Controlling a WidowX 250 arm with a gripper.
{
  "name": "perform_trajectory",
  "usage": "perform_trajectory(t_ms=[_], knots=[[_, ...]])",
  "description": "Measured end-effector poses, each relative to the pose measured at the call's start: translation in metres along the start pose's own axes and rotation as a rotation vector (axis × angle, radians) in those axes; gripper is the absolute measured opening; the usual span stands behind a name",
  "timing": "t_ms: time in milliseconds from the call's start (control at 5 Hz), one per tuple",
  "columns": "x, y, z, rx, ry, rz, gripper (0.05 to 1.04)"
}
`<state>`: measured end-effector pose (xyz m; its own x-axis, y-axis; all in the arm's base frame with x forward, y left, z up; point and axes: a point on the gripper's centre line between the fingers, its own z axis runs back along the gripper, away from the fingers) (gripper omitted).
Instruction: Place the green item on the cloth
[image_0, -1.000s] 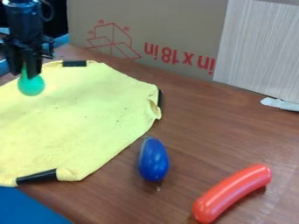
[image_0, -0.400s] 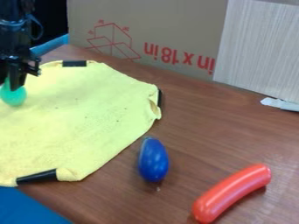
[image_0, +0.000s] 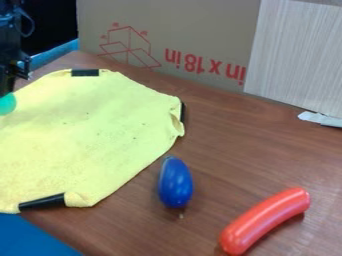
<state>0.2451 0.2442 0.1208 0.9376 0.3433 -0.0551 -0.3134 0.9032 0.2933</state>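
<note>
Black two-finger pincer (image_0: 6, 88), pinching rounded green item (image_0: 7, 104); yellow fabric cloth (image_0: 90, 132) below it: lower until supported, then release.

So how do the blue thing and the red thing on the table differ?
The blue object is short and egg-like, while the red object is longer and gently curved. The blue one lies nearer the yellow cloth; the red one lies farther from it. Both look smooth and shiny.
</note>
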Motion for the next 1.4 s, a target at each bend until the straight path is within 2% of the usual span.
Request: perform_trajectory(t_ms=[200, 400, 600, 800, 1000, 1200, 1400], knots=[[-0.003, 0.003, -0.001, 0.000, 0.014, -0.001, 0.375], [0.000, 0.008, -0.001, 0.034, -0.005, 0.015, 0.417], [0.000, 0.013, -0.002, 0.070, -0.008, 0.033, 0.750], [0.000, 0.013, -0.002, 0.070, -0.009, 0.039, 0.973], [-0.001, 0.011, -0.003, 0.060, -0.002, 0.034, 1.001], [-0.001, 0.008, 0.003, 0.029, 0.010, 0.050, 1.001], [0.006, 0.001, 0.017, -0.010, -0.008, 0.065, 1.001]])
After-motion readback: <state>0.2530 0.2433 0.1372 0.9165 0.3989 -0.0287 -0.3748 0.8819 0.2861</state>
